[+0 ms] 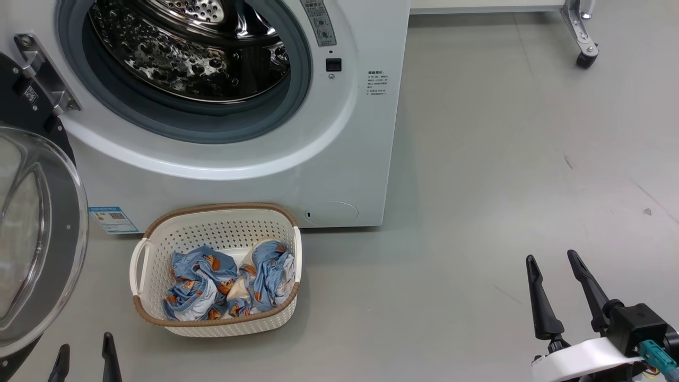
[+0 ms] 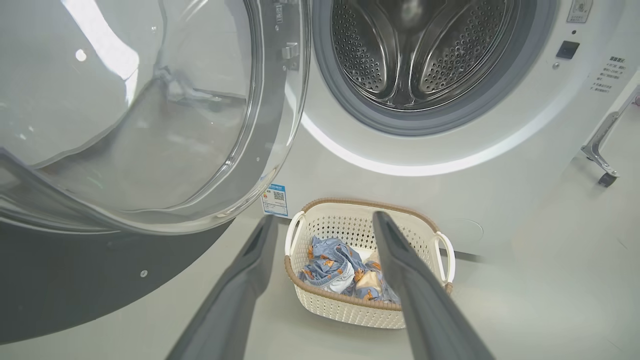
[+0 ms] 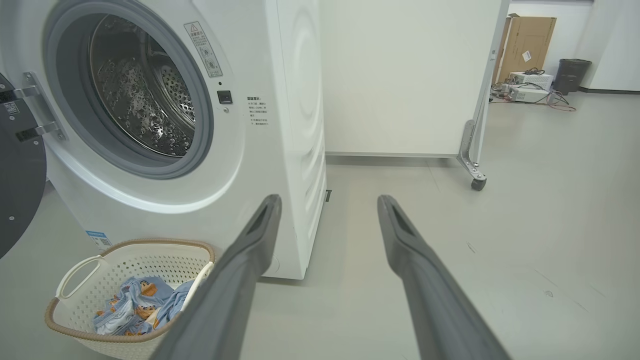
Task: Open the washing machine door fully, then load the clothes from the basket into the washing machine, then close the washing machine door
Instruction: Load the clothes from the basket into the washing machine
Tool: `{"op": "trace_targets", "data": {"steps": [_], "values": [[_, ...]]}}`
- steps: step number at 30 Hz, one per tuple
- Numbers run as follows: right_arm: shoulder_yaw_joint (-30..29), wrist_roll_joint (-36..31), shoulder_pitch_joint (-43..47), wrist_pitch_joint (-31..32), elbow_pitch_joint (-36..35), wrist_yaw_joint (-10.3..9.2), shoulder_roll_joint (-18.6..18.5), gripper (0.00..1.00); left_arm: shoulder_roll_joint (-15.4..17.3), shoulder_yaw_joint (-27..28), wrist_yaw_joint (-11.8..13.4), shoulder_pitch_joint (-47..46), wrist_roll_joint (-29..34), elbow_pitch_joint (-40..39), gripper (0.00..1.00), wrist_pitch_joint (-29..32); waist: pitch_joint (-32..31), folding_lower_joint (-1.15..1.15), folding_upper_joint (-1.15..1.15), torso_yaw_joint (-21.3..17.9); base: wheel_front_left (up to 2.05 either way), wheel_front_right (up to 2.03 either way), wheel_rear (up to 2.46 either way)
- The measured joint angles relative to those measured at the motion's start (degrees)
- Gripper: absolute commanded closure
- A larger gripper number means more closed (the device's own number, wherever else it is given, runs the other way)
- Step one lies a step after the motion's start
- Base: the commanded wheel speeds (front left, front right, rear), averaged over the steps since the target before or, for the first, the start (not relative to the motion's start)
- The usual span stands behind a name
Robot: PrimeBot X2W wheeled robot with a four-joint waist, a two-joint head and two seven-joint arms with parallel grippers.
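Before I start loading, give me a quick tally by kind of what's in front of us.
Washing machine: 1
Washing machine door: 1
Basket: 1
Clothes heap: 1, pieces uncountable
Tools: 2 (left tool, right tool)
Total: 6

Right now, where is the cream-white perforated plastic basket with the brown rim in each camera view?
Head view: the cream-white perforated plastic basket sits lower left of centre.
Left wrist view: the basket is at bottom centre.
Right wrist view: the basket is in the bottom left corner.
Shared landmark: the small blue energy label on the white washing machine's front, just above the basket's left end.
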Motion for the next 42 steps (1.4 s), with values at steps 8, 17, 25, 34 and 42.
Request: {"op": "trace_targets", "data": {"steps": [8, 17, 25, 34, 42], "values": [[-0.3, -0.4, 0.3, 0.0, 0.1, 0.0, -0.3, 0.0, -1.0, 1.0, 0.0, 0.3, 0.5, -0.7, 0.0, 0.0, -1.7, 0.0, 0.0, 1.0, 0.0, 0.0, 0.0], [1.0, -0.4, 1.0, 0.0, 0.2, 0.0, -0.4, 0.0, -1.3, 2.0, 0.0, 2.0, 2.0, -0.8, 0.0, 0.0, -3.5, 0.0, 0.0, 1.7, 0.0, 0.0, 0.0], [1.2, -0.4, 1.5, 0.0, 0.2, 0.0, -0.5, 0.0, -1.4, 2.6, 0.0, 2.6, 3.0, -1.0, 0.0, 0.0, -3.8, 0.0, 0.0, 1.7, 0.04, -0.04, 0.0], [1.3, -0.4, 1.5, 0.0, 0.2, 0.0, -0.5, 0.0, -1.7, 2.8, 0.0, 2.7, 3.1, -1.0, 0.0, 0.0, -3.9, 0.0, 0.0, 1.4, 0.36, -0.36, 0.0], [1.3, -0.3, 1.5, 0.0, 0.1, 0.0, -0.5, 0.0, -2.2, 3.0, 0.0, 3.0, 3.4, -1.0, 0.0, 0.0, -3.8, 0.0, 0.0, 1.2, 0.68, -0.75, 0.07]]}}
